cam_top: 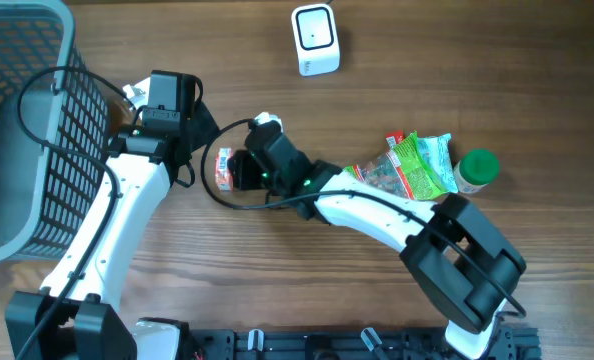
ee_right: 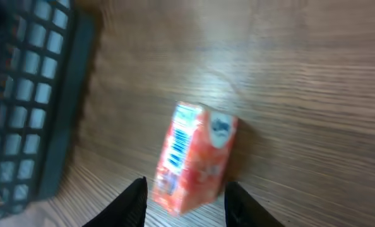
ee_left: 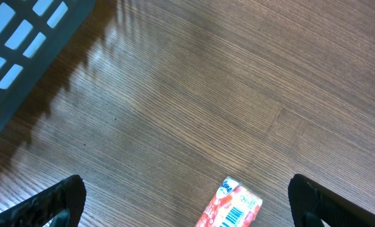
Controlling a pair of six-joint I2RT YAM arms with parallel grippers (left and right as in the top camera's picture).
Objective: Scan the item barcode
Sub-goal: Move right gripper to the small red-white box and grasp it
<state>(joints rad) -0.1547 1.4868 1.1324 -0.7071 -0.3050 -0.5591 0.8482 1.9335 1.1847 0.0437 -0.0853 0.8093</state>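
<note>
Grey plastic mesh forms the basket [cam_top: 72,120], which stands well to the outer side of the left tool [ee_left: 186,189]. This tool is fully released. Its two fingers [ee_left: 61,202] stand wide apart above the wooden table [cam_top: 427,60] and hold nothing. Just under it, near its fingertips, one end of the carton [cam_top: 224,168] comes into the left wrist view, with a barcode on the side face.

The carton is a small orange-red drink box. It lies flat on the table, between the two tools and directly under the right tool [ee_right: 186,202]. The fingers of the right tool stand on either side of the near end of the carton, very close to its long sides. The picture is blurred, so I cannot tell if they already press on it or only frame it.

I judge the carton to be light and rather stiff, but its thin walls can dent if the squeeze is strong. The coated surface looks smooth, so it may slip in a weak grip. A good hold is probably across the two long sides near the middle, leaving the barcode face free.

Far beyond the right tool, toward the table edge, a white scanner [cam_top: 315,40] stands. Behind this tool, beside its arm, lie green snack packets [cam_top: 407,168] and a bottle [cam_top: 477,170] with a green lid.
</note>
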